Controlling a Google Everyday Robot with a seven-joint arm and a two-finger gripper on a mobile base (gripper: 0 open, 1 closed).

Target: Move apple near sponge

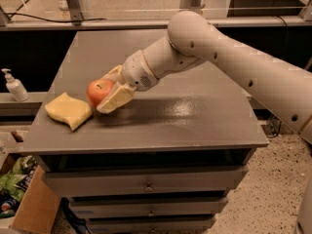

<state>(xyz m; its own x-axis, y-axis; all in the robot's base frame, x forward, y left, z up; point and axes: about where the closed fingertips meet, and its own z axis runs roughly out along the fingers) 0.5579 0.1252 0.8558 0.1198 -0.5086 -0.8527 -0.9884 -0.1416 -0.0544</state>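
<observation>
The red-orange apple (98,90) is held between the pale yellow finger pads (115,99) of my gripper (108,89), which is shut on it low over the grey table top (185,111). The flat pale-yellow sponge (68,110) lies on the table's front left part, just left of the apple, a small gap apart. My white arm reaches in from the right across the table. I cannot tell whether the apple touches the table.
A soap pump bottle (14,86) stands on a ledge left of the table. A cardboard box (24,206) with a green bag sits on the floor at lower left. Drawers (146,186) are below the table top. A rail runs behind the table.
</observation>
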